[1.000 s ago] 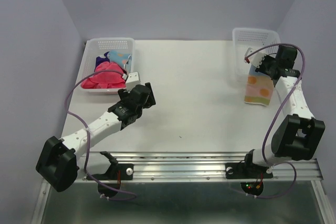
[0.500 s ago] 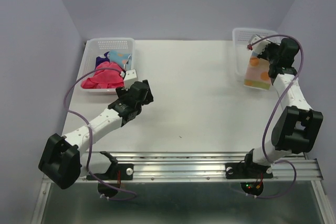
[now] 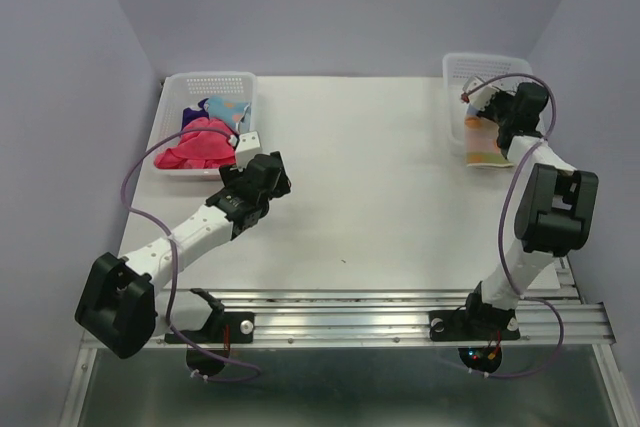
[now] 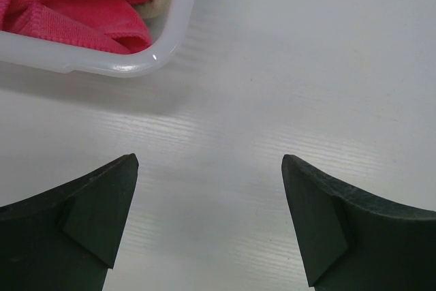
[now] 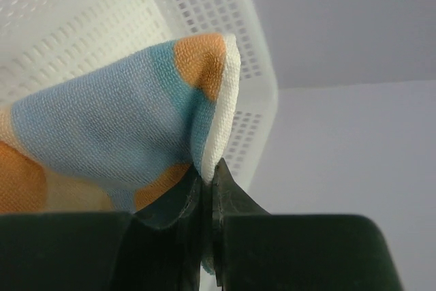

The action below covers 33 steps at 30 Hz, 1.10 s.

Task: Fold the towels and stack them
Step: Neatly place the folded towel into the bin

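Light blue towel with orange blotches (image 3: 481,140) hangs at about 2 o'clock on the table (image 3: 380,207), at the near end of the right basket (image 3: 478,63). It is pinched by one folded edge in the clenched right gripper (image 3: 497,119). In the wrist view the cloth bunches limply above the closed jaws, so it is judged light, soft and shapeless, best taken at a corner or hem. The pink towel (image 3: 200,147) and purple towel (image 3: 190,119) lie crumpled in the left basket (image 3: 212,78) at 10 o'clock, and at that basket's 4 o'clock the left gripper (image 3: 278,173) hovers over the table, jaws spread wide and empty.
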Motion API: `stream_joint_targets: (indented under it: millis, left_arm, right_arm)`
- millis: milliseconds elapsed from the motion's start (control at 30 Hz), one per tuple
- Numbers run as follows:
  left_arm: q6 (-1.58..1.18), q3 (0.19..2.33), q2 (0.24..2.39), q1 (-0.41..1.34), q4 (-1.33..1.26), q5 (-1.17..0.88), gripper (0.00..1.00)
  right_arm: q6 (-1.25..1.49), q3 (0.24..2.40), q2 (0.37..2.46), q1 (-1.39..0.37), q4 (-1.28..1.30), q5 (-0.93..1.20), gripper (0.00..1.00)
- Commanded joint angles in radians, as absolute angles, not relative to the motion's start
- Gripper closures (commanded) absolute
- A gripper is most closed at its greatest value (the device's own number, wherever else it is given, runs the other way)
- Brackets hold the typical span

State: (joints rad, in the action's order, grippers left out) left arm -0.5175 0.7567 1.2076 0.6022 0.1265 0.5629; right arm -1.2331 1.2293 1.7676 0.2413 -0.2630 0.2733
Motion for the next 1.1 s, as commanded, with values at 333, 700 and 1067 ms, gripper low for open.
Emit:
stream_joint_targets:
  millis: [333,700,1067]
  left_arm:
    - [-0.472,0.778,1.200,0.591,0.052,0.632,0.01]
    - [-0.445,0.798,1.249,0.571,0.017,0.635,0.01]
    - [-0.433,0.825,1.299,0.560,0.005,0.614,0.01]
  right_arm:
    - [-1.224,1.425,2.055,0.241,-0.377,0.268,0.99]
    - [-1.212,1.543,2.194,0.241,-0.423,0.226,0.99]
    - [-1.221,1.531,2.201,0.236,-0.480,0.242,0.91]
